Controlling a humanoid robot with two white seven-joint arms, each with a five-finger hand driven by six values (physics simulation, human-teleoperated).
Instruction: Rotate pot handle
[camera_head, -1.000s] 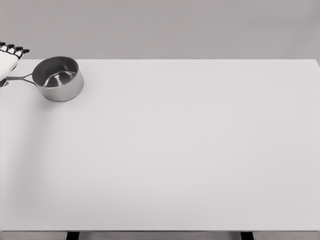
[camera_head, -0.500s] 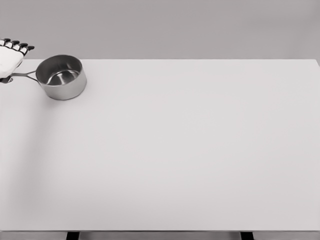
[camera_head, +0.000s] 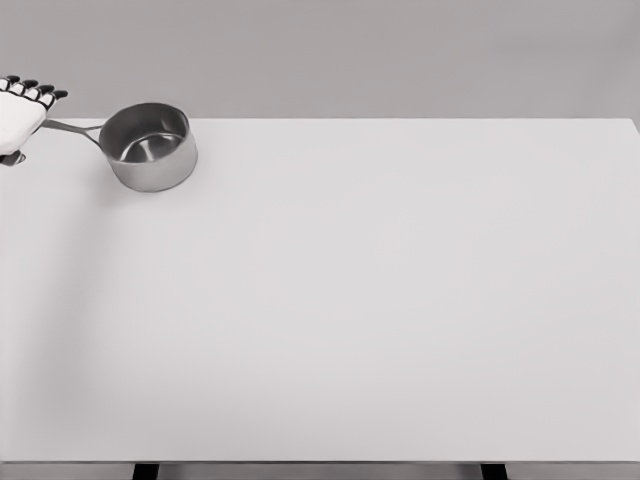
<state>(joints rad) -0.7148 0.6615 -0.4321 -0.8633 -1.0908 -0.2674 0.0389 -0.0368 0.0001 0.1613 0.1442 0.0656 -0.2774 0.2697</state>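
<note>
Steel pot (camera_head: 150, 147) sits at the far left corner of the white table (camera_head: 380, 300), and I see it has slid right since a second ago, its handle (camera_head: 72, 128) now angling up-left toward my left hand (camera_head: 20, 115). The hand's dark fingertips (camera_head: 35, 90) show above the palm; whether they grip the handle's end I cannot tell. I judge the rotation underway, not finished.

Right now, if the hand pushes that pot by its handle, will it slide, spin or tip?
Probably slides and pivots: the pot is smooth metal on a smooth white table. Tipping seems unlikely, since it is squat and looks empty. The thin handle by the left hand looks stiff.
</note>
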